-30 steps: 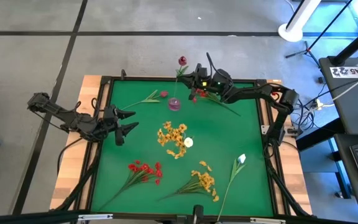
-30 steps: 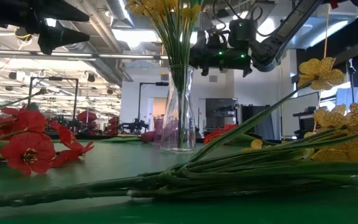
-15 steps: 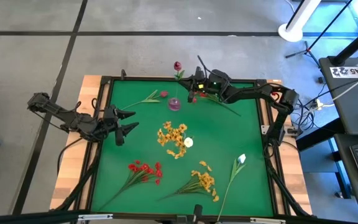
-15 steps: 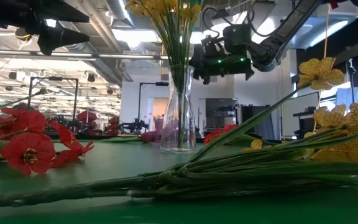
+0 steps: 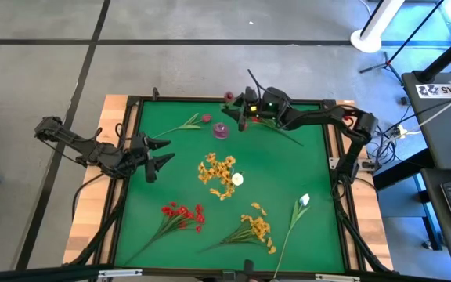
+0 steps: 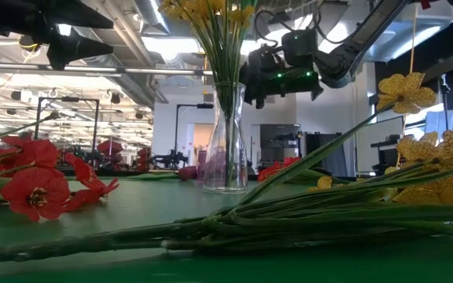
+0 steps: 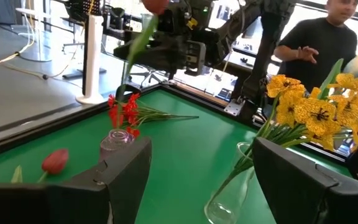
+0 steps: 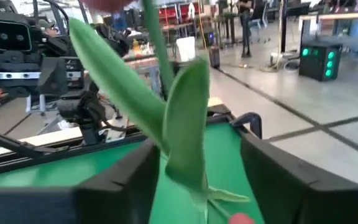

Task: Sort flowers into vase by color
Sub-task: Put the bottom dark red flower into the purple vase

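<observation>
The green counter [image 5: 288,168] carries most of the flowers lying flat: a yellow-orange bunch [image 5: 249,229] and a red bunch [image 5: 180,215] near the front edge, a white tulip [image 5: 304,200] to the right, and a maroon bud [image 5: 204,119] near the back. At the centre stands a clear glass vase [image 6: 226,137] already holding yellow-orange flowers [image 5: 219,172]. A smaller purple-tinted vase [image 5: 220,131] stands towards the back.

The right hand [image 5: 243,107] hovers at the back edge, just beside that small vase, opening around the stem of a maroon tulip [image 5: 229,96] whose green leaves [image 8: 166,118] fill its wrist view. The left hand [image 5: 156,153] waits at the left edge, fingers spread and empty.

The step appears to be lowering the tulip's stem into the small vase. To do it well, bring the stem near upright, centre its tip over the narrow mouth, descend slowly, and release only once the stem is well inside, since the light vase could tip.
</observation>
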Robot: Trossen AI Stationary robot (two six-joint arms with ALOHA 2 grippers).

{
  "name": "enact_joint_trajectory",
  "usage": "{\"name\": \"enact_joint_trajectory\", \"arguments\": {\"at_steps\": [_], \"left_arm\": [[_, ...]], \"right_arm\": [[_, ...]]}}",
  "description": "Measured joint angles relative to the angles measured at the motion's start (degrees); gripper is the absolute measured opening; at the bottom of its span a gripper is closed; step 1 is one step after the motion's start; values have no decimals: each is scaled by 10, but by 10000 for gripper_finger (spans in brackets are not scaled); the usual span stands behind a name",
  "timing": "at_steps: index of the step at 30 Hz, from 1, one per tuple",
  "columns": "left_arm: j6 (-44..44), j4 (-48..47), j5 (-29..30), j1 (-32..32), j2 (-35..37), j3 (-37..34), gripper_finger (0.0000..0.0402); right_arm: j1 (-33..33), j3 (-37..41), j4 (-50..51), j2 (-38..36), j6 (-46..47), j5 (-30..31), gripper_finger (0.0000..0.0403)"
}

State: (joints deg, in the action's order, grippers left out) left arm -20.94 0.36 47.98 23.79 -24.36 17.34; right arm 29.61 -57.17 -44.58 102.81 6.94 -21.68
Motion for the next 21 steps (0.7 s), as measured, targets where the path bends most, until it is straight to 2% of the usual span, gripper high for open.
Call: {"name": "enact_joint_trajectory", "arguments": {"at_steps": [4,9,13,18,21], "left_arm": [[0,0,10,0,0,0,272],[0,0,19,0,0,0,272],[3,0,26,0,0,0,272],[4,0,30,0,0,0,272],[5,0,30,0,0,0,272]], "right_arm": [[0,0,93,-39,-19,-2,265],[0,0,200,-101,-54,6,292],[0,0,276,-144,-76,8,302],[0,0,360,-203,-120,68,305],[0,0,382,-240,-128,82,305]]}}
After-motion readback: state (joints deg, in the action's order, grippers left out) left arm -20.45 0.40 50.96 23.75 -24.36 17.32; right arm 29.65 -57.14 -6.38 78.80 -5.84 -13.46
